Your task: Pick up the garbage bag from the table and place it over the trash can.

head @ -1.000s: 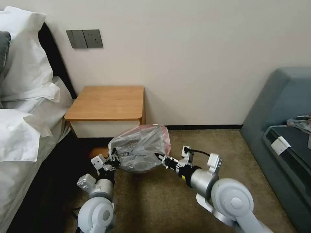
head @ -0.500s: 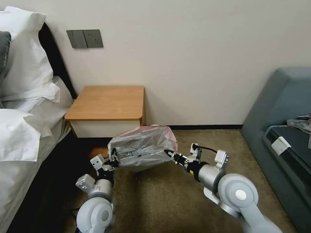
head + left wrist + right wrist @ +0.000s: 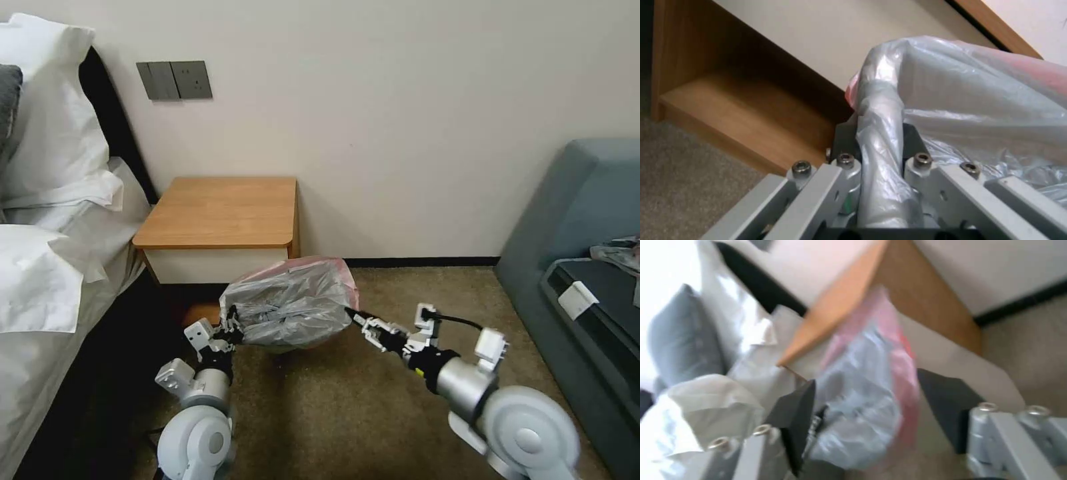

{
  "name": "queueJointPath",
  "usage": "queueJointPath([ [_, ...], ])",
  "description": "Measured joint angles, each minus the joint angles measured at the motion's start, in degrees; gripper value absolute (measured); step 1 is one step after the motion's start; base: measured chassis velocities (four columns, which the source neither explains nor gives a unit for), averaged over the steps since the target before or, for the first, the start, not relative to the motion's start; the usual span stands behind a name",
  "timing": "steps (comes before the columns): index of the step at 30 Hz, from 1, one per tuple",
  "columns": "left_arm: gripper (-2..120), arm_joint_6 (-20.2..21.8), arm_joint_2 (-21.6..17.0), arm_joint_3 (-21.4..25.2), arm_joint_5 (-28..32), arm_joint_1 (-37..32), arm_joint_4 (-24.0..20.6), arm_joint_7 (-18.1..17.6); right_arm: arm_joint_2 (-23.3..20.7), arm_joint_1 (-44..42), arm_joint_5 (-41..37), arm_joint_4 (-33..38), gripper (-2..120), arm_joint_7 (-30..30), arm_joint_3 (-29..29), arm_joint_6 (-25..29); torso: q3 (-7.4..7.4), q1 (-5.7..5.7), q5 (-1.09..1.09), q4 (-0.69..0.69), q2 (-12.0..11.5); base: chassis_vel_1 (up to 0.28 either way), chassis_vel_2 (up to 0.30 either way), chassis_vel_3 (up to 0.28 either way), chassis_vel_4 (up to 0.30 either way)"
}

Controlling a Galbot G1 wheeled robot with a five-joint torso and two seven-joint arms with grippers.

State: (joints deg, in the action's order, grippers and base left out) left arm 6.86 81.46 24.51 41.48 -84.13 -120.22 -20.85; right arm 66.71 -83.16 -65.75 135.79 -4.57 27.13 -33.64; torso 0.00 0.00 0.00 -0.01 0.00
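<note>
on my left wrist feed i see the left gripper [image 3: 880,160] with its dark pads [image 3: 844,140] clamped on a twisted rope of the garbage bag [image 3: 960,96], the plastic running down between the pads and ballooning out beyond them, grey and crinkly with a pink blush along its far edge. in the head view that same left gripper [image 3: 230,328] sits at the bag's left end, low in front of the table [image 3: 220,210]. on my right wrist feed the right gripper [image 3: 867,413] has its two dark pads [image 3: 795,416] spread wide apart, with the bag [image 3: 862,400] lying beyond the gap between them and neither pad pressing on it as far as i can tell; the picture is smeared, so i can't judge contact finely. from the head camera the right gripper [image 3: 357,317] has its tip just at the bag's right edge, the arm stretching back to my lower right. the garbage bag [image 3: 290,307] hangs from my left gripper, held up above the carpet [image 3: 373,413] in front of the white drawer front and the open lower shelf [image 3: 742,110]. the bed [image 3: 53,220] lies to the left, and a grey sofa [image 3: 580,220] stands to the right.
</note>
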Motion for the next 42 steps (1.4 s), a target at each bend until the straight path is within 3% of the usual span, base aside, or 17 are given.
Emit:
queueJointPath([
  [2,6,-0.02,-0.01,-0.01,-0.03,-0.25,-0.04,0.02,0.09,0.92,2.12,-0.71,75,4.2,-0.12,3.4,0.0,0.0,-0.01,0.0,0.0,0.0,0.0,0.0,0.0],
  [3,6,-0.02,-0.01,-0.01,-0.03,-0.25,-0.04,0.02,0.09,0.92,2.12,-0.71,75,4.2,-0.12,3.4,0.0,0.0,-0.01,0.0,0.0,0.0,0.0,0.0,0.0],
  [6,6,-0.06,-0.15,0.16,-0.05,-0.84,-0.38,0.56,1.18,5.76,6.94,-5.85,90,8.56,-1.83,7.44,0.0,0.0,0.01,0.01,0.0,0.0,0.0,0.0,0.0],
  [9,6,-0.11,-0.13,0.3,-0.03,-1.17,-0.72,0.65,2.37,9.61,7.54,-9.53,98,8.14,-3.22,8.09,0.0,0.0,0.01,0.02,0.0,0.0,0.0,0.0,0.0],
  [15,6,-0.13,0.07,0.43,0.27,-1.49,-1.21,0.73,5.34,14.38,6.18,-14.85,100,7.16,-6.57,9.14,0.01,0.0,0.01,0.02,0.0,0.0,0.0,0.0,0.0],
  [27,6,-0.14,0.4,0.27,0.5,-1.47,-1.51,0.69,9.47,16.14,4.75,-17.89,100,6.76,-8.73,9.62,0.01,0.0,0.0,0.01,0.0,0.0,0.0,0.0,0.0],
  [42,6,0.03,0.74,-0.42,1.21,-1.29,-2.3,0.27,10.95,15.78,4.74,-18.74,50,6.67,-8.52,10.11,0.0,0.0,0.0,0.01,0.0,0.0,0.0,0.0,0.0],
])
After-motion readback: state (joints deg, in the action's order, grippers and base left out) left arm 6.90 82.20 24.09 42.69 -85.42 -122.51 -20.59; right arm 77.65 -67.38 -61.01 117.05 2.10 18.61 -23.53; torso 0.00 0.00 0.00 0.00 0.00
